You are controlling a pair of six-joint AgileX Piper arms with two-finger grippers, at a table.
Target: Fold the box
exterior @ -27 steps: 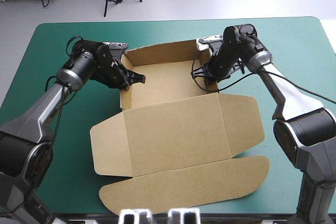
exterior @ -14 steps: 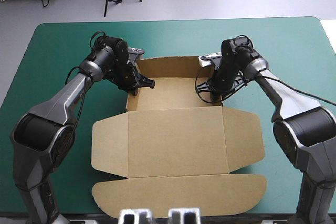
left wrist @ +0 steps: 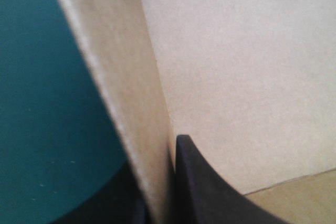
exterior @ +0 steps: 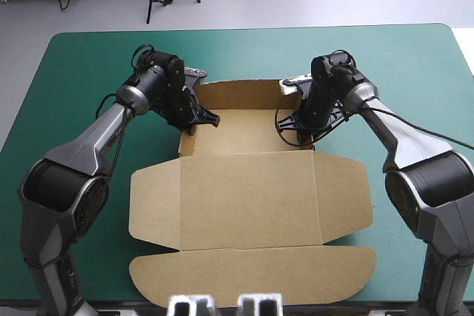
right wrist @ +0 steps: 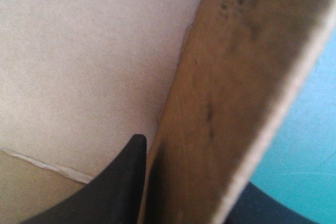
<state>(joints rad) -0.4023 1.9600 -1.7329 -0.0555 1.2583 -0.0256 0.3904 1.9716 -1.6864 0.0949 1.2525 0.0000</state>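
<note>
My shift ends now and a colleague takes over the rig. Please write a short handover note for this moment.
Left gripper: shut on the box, on its left side wall.
Right gripper: shut on the right side wall.
Box: mid-table on the teal-green cover, an open tray, lid flat toward the near edge.
Done: back and side walls raised.
Left: likely finish tucking the side walls, then release; tucking cannot be judged here.

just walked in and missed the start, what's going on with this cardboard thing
Two robot arms are folding a brown box on the teal-green table. The left tool is shut on the tray's left wall and the right tool on its right wall, each with one finger inside and one outside. The back wall stands up too, while the lid lies flat toward the near edge.
</note>
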